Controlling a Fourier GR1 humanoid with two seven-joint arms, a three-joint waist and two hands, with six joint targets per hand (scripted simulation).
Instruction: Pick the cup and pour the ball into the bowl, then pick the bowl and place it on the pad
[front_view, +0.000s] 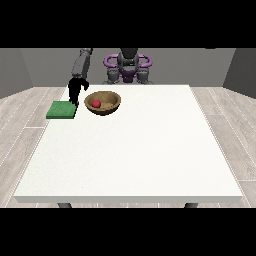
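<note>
**Fingers hang down between pad and bowl, ball sits in the bowl**

Fingers of my hand at the view's left (75, 91) point down toward the surface (135, 150), and whether they are apart or together I cannot tell; they look dark and bunched, with nothing visibly between them.

Taking the bowl (103, 103) as my landmark and going from the left: the green pad (61, 110) lies flat to the left of the bowl, near the surface's left edge, apart from the bowl. My hand hangs between the two, over the pad's right back corner and just left of the bowl's rim; I cannot tell whether it touches either one. The wooden bowl stands upright on the surface, not on the pad. Inside the bowl, a little left of its middle, rests the red ball (96, 103). To the right of the bowl the surface runs on white and wide. My torso (128, 67) is behind the bowl and somewhat to its right, past the far edge.
</note>
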